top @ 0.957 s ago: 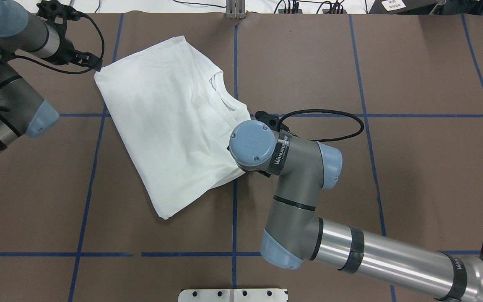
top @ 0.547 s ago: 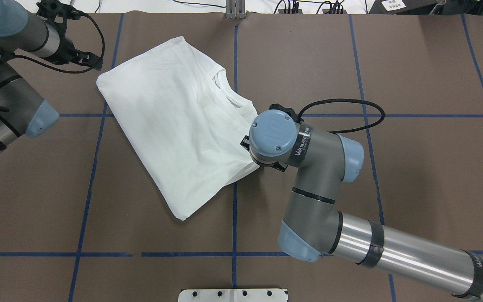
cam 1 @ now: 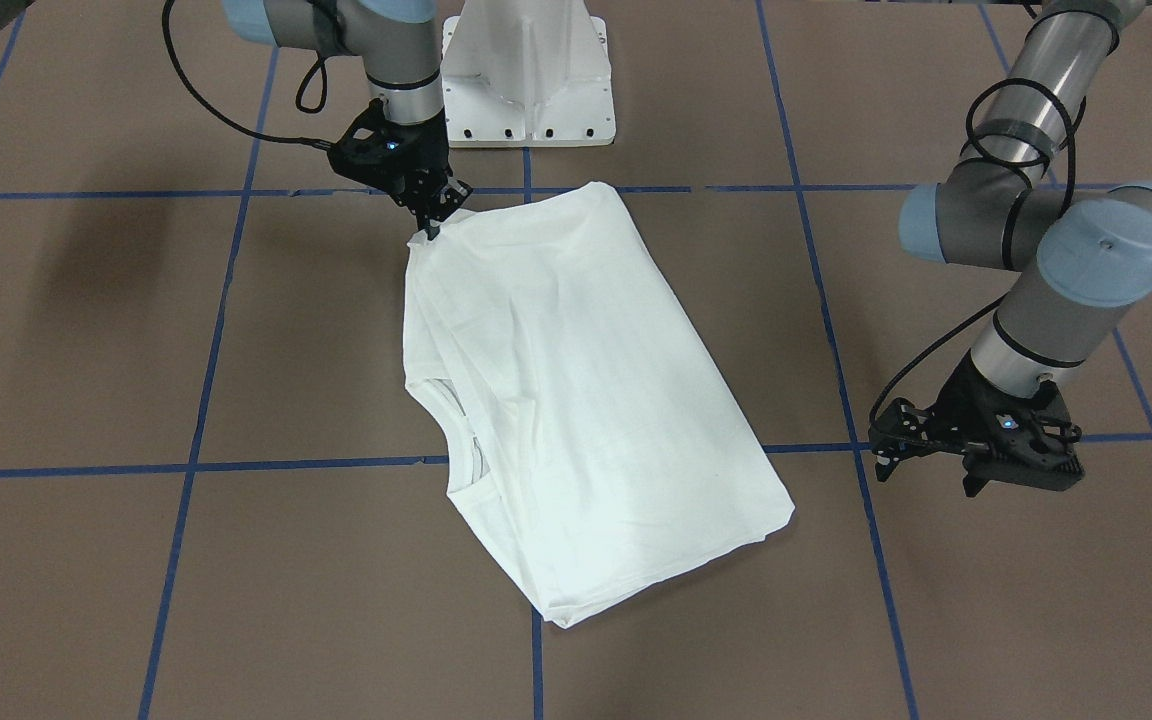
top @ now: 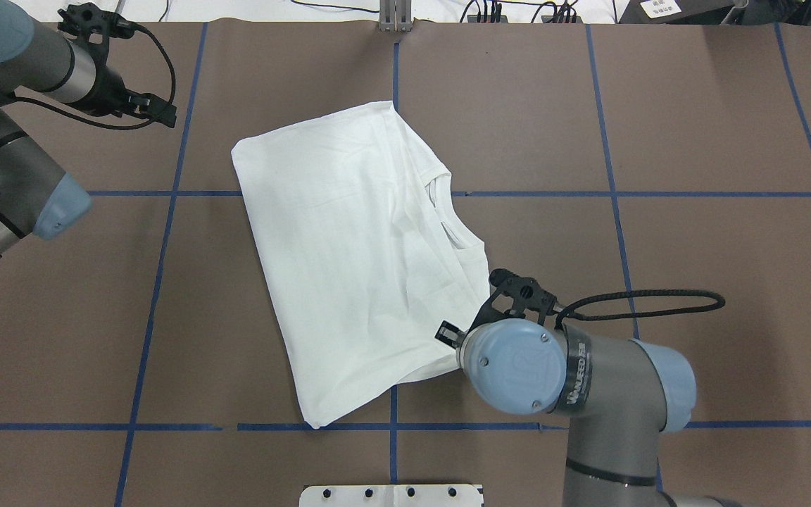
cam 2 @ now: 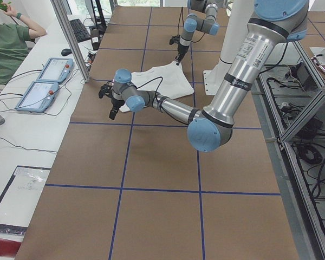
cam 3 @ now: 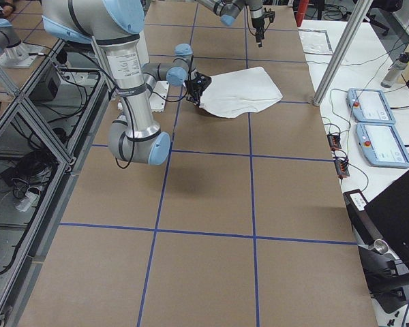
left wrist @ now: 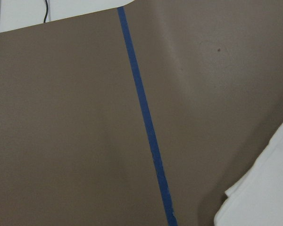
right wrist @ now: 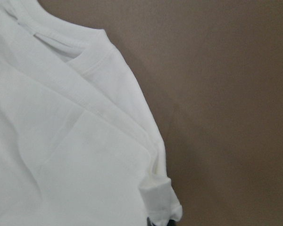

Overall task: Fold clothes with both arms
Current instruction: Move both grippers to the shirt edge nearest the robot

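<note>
The white T-shirt [top: 349, 260] lies folded into a slanted rectangle on the brown table, its ribbed collar [top: 448, 218] at its right side. No printed text shows. My right gripper [cam 1: 431, 228] is shut on a corner of the shirt [cam 1: 586, 400] nearest the robot base, and that corner is pulled up a little. In the overhead view its wrist [top: 511, 362] hides the fingers. The right wrist view shows the shirt [right wrist: 61, 141] close up. My left gripper [top: 166, 113] is open and empty, left of the shirt and apart from it. It also shows in the front view [cam 1: 881, 452].
The white pedestal base [cam 1: 526, 70] stands at the table's near-robot edge. Blue tape lines [top: 166, 282] cross the brown tabletop. Cables run along the far edge [top: 518, 10]. In the left side view an operator [cam 2: 11, 38] sits by two control tablets [cam 2: 43, 81].
My right arm has dragged the shirt toward the robot and to the right. The shirt's far left corner has slid away from my left gripper, which has stayed in place.
</note>
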Controlling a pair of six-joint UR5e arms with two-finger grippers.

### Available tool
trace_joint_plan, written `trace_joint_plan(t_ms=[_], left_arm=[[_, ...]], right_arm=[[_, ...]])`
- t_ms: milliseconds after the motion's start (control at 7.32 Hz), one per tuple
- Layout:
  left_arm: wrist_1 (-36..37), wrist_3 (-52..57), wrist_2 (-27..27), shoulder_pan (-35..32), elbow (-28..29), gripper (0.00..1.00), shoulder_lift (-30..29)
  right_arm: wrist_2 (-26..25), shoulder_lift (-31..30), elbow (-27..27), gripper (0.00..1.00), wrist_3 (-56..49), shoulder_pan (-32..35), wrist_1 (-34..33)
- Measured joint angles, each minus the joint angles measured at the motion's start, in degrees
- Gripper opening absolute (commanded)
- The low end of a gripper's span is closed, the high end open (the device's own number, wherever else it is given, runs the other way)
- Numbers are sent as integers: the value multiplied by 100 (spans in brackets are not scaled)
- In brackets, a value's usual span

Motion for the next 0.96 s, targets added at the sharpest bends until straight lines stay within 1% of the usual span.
trace_joint_plan(t_ms=[137,273,547,820,957], left_arm=[[12,-46,-71,26,-65,100,4],[29,-137,-172,55,-149,100,6],[58,-812,-333,326,-521,100,88],[87,-1786,-361,851,-1287,100,413],[91,-2376,-335,1226,-1768,100,684]], right_arm=[[-204,150,9,69,217,-290,-170],[-297,256,5,100,283,-421,-299],[-334,307,-4,100,-119,-344,-371],[-154,296,5,100,-778,-45,-272],[-76,189,8,100,-936,47,56]])
